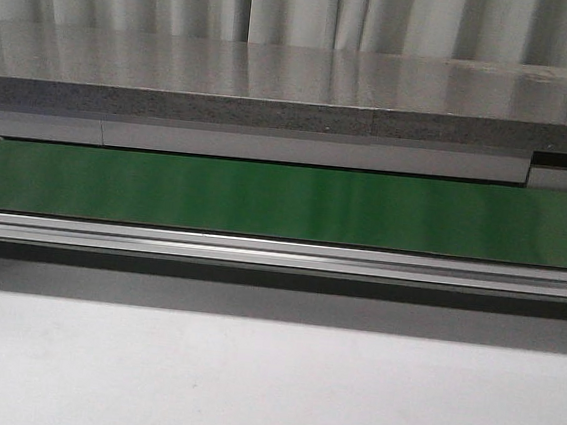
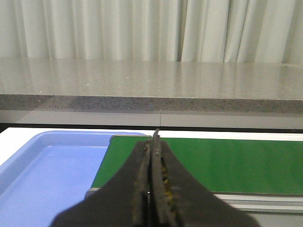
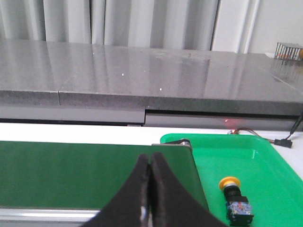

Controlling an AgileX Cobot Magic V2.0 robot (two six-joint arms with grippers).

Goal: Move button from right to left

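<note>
Pale desk fills the near part of the front view, bare of any arm. Beyond it a metal rail runs across, then a green belt from edge to edge, then a grey stone counter and white curtains. No button and no claw show in this view.

From the left wrist, the left claw sits closest, its two dark fingers pressed together with nothing between them. Past it lies one end of the green belt, and beside that end sits a blue tray, which holds nothing where it can be seen. The stone counter and curtains lie behind.

From the right wrist, the right claw is also pressed together and holds nothing. It hangs over the other end of the belt. Just beside that end sits a green tray, and in it lies the button, yellow cap pointing away, black body nearer the camera. Claw and button are apart.

Judging by this, the task is not begun: the button has yet to be grasped, carried left and released.
</note>
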